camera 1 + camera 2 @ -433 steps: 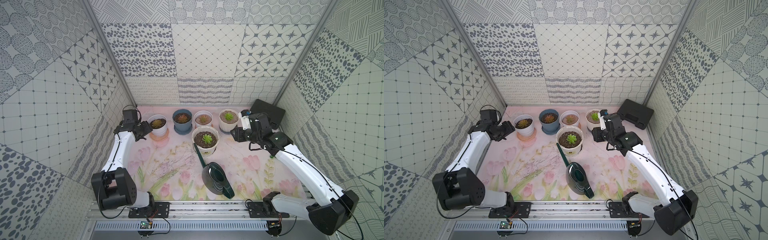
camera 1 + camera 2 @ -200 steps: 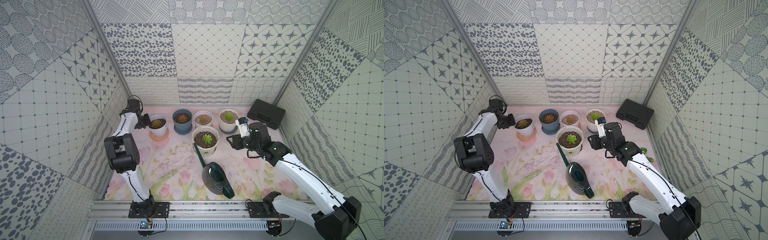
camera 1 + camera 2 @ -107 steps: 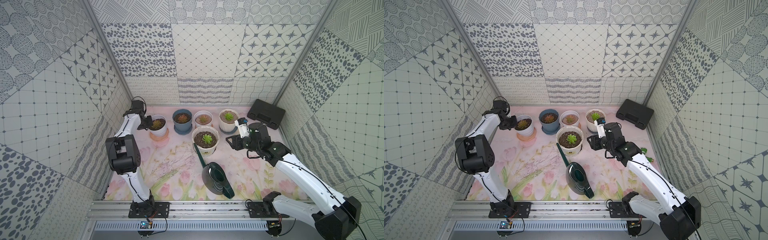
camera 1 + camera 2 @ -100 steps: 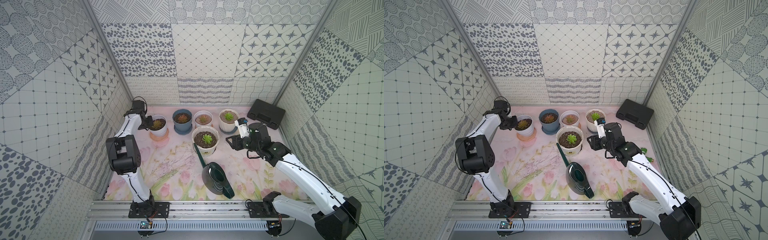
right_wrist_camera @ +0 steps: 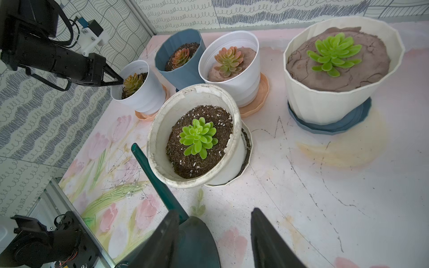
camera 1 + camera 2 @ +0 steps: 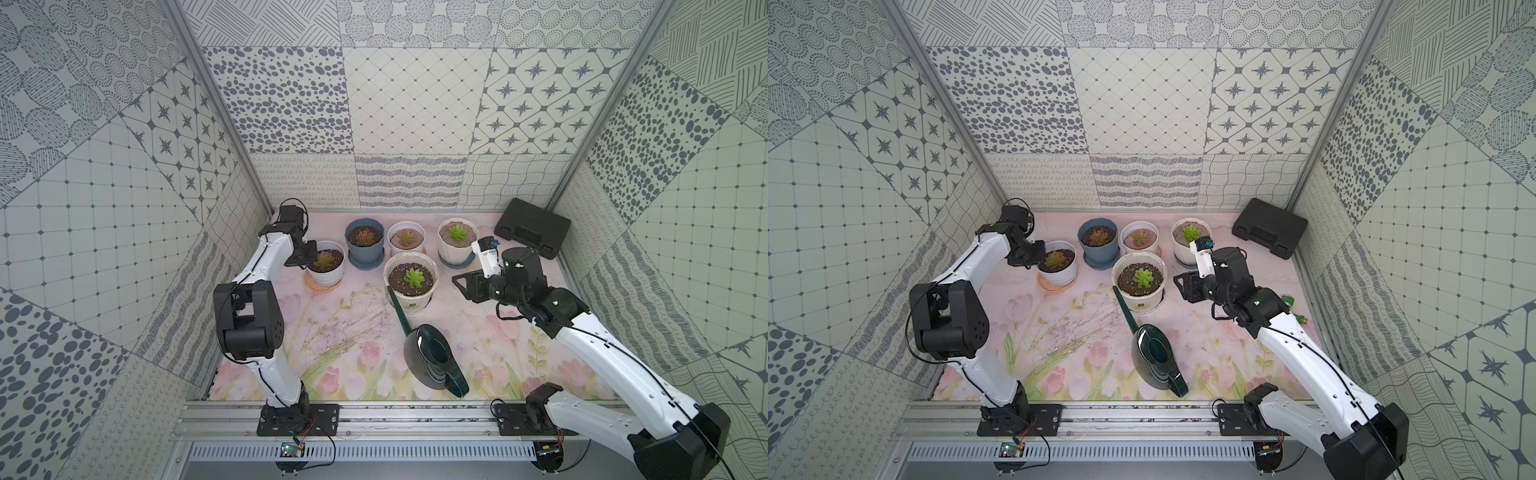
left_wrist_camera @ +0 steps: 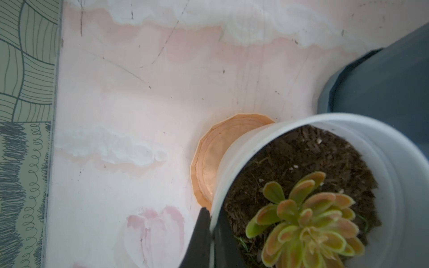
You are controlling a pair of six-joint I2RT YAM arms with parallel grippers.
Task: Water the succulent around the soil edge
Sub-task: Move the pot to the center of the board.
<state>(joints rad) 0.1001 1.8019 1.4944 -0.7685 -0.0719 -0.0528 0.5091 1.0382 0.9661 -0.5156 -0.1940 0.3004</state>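
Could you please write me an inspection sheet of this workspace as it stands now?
Surface: floral mat, scuffed, with dark specks near the pots.
Job's things: green watering can stands unheld, its spout toward the front white pot; four more potted succulents stand behind.
Clutter: black case in the back corner.
Pincers: left pincer is shut on the rim of the small white pot; right pincer is open and empty, beside the front white pot.
Cables: black loop at the left wrist.
Surroundings: patterned walls; metal rail in front.
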